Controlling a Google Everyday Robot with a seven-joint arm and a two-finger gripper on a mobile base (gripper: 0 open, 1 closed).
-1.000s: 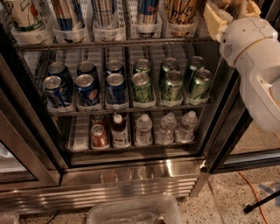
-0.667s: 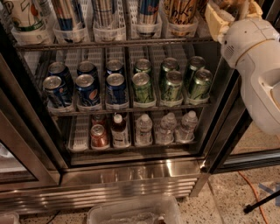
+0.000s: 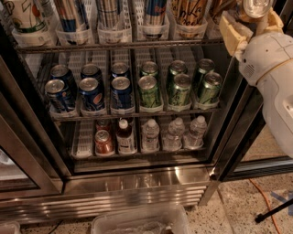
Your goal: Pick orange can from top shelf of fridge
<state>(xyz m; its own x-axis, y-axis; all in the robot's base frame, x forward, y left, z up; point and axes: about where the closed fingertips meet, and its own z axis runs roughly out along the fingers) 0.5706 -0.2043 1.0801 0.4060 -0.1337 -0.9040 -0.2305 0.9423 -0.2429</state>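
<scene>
The fridge (image 3: 137,192) stands open in front of me. My gripper (image 3: 253,23) is at the top right, just outside the right end of the top shelf (image 3: 123,45). Its pale yellow fingers (image 3: 232,33) are shut on an orange can (image 3: 256,5), which is tilted so its silver lid faces the camera. More orange cans (image 3: 190,11) with black lettering stand in clear lane trays at the right of the top shelf. My white arm (image 3: 274,77) covers the fridge's right door frame.
Tall blue-and-silver cans (image 3: 153,11) and a white cup (image 3: 25,18) fill the rest of the top shelf. The middle rack holds blue cans (image 3: 91,93) and green cans (image 3: 178,89), with bottles (image 3: 151,135) below. A plastic bin (image 3: 137,221) and an orange cable (image 3: 265,205) lie on the floor.
The gripper with the can has shifted slightly down and outward from the shelf's right end. The can's silver lid now shows more clearly. The shelves are unchanged.
</scene>
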